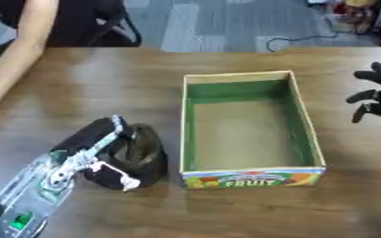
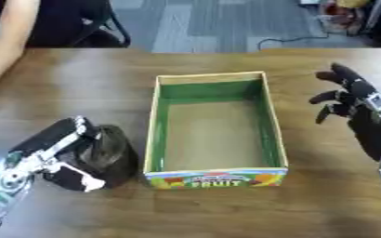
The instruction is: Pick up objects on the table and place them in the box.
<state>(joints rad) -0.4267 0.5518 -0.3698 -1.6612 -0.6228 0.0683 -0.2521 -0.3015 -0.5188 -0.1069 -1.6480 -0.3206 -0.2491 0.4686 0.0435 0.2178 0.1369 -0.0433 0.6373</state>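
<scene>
Left hand (image 1: pixel 104 153) closed around a dark object (image 1: pixel 141 155) beside the box (image 1: pixel 307 128).
Best lifted clear of the near wall before crossing over; right hand (image 2: pixel 352 104) hung relaxed, empty.

Black-fingered left hand (image 1: pixel 116 155) on a silver forearm with green marking; black right hand (image 2: pixel 358 104) with silver metal parts.

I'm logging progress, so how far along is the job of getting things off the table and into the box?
Nothing looks done yet: the box shows only its bare floor. In hand: the left hand has its fingers curled around a dark object on the table, just left of the box. Left to do: lift that object and set it in the box. The right hand hangs idle to the box's right.
</scene>
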